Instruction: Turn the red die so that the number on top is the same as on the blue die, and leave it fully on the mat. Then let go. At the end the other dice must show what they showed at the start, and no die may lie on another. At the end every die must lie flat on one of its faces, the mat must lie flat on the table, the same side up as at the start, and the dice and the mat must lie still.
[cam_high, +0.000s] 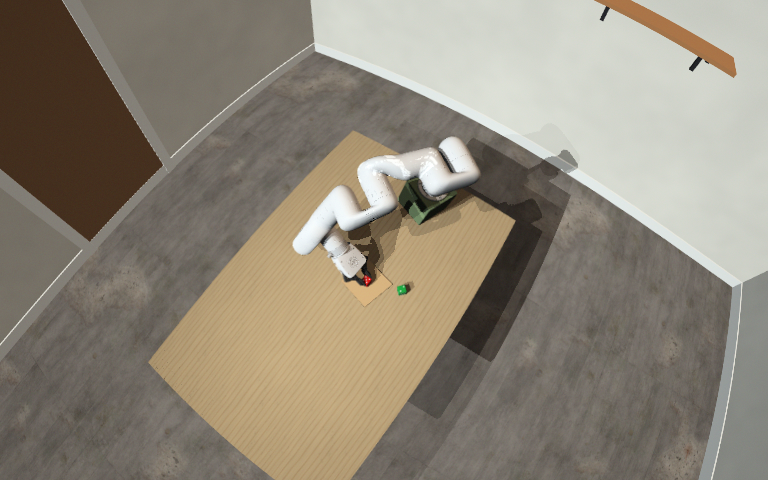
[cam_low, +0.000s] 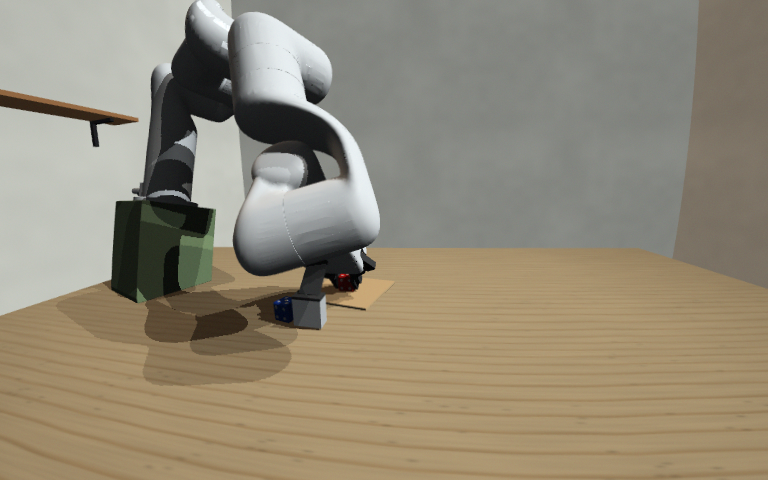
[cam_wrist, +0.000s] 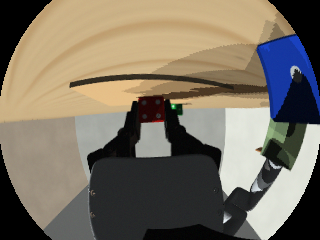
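The white six-joint arm (cam_high: 368, 192) folds low from its dark green block pedestal (cam_low: 127, 283) over the long wooden table (cam_high: 271, 362), with its wrist turned nearly level with the table top. Its black two-fingered gripper (cam_wrist: 152, 120) is clamped on the small red die with white pips (cam_wrist: 152, 108), one finger on each side of it; in the exterior view the same red die (cam_low: 344, 281) sits low over the thin tan square mat (cam_low: 368, 294), though whether it touches the mat or hangs just above it cannot be told. From the top view the red die (cam_high: 367, 280) lies within the mat's outline (cam_high: 373, 297), near its middle. The small blue die (cam_low: 282, 309) rests on the table off the mat, touching or just beside a grey block-shaped part of the wrist (cam_low: 309, 311); it fills the right edge of the wrist view (cam_wrist: 283, 76), where only one white pip is clear. The small green die (cam_high: 402, 289) stands on the table just beside the mat, apart from the other two. A wooden wall shelf (cam_high: 668, 33) hangs behind.
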